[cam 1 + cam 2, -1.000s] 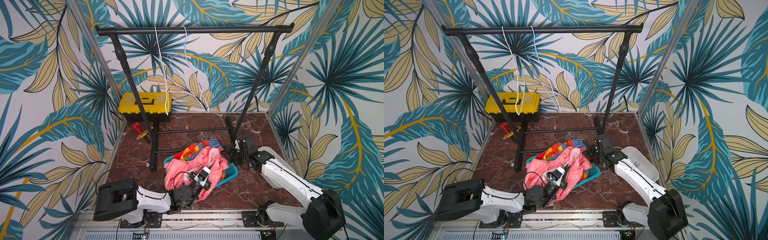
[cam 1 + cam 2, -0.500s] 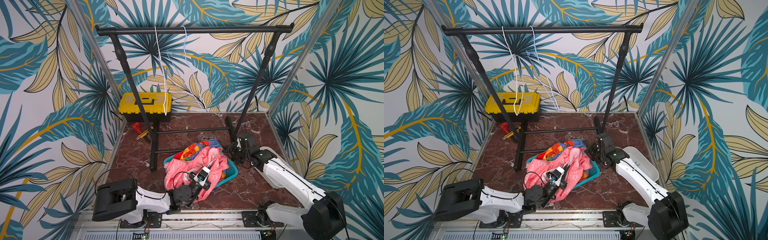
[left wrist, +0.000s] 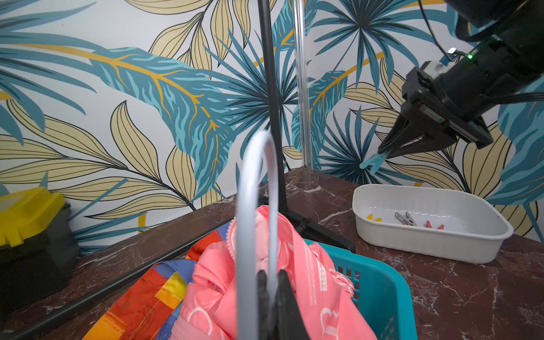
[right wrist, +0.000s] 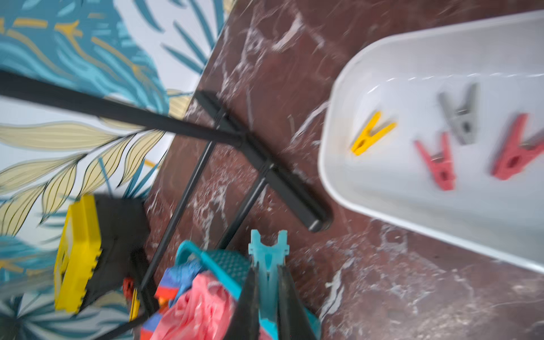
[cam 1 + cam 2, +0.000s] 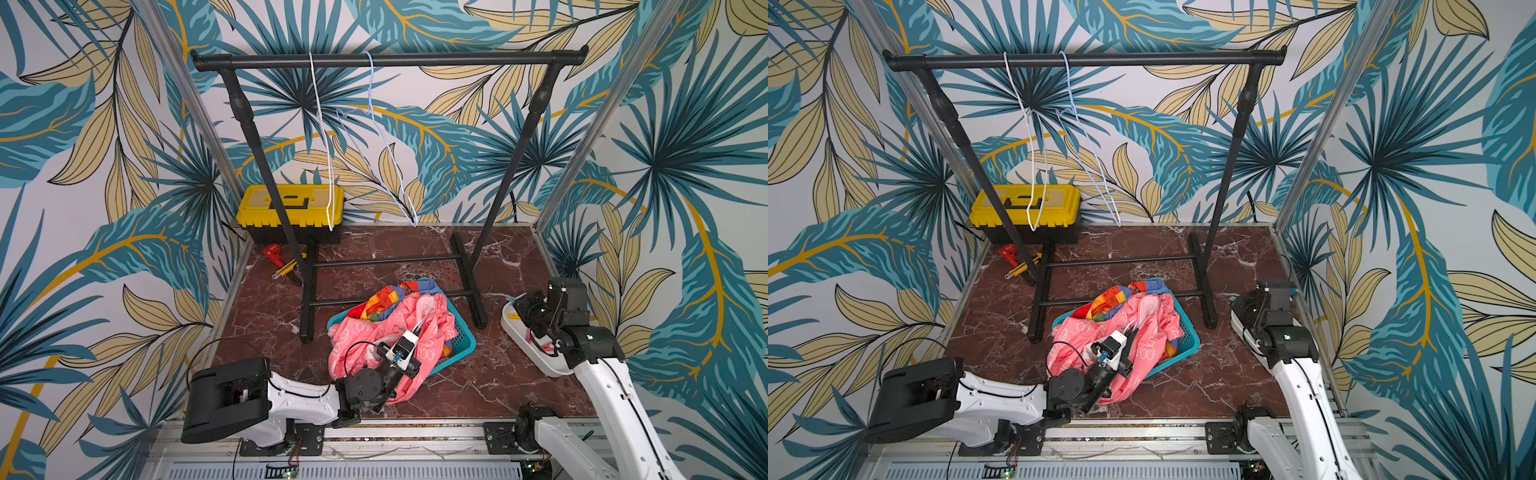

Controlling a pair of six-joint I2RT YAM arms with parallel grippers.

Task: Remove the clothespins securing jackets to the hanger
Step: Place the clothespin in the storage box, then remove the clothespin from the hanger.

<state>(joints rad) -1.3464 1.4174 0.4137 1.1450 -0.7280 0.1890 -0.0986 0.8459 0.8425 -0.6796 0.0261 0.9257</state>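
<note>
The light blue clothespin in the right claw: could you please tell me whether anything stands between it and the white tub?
Nothing visible does. The right claw holds the light blue clothespin near the white tub, with only open air between them; the tub has no lid.

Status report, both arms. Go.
Left gripper shut on white hanger over the jackets. Right gripper shut on blue clothespin, near white tray. Four clothespins in tray. Nothing blocking the tray.

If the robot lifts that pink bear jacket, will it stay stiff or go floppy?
Probably floppy: the pink jacket lies crumpled, spilling over the rim of the teal basket. It looks thin and shiny, so it is likely light and a little slippery.
</note>
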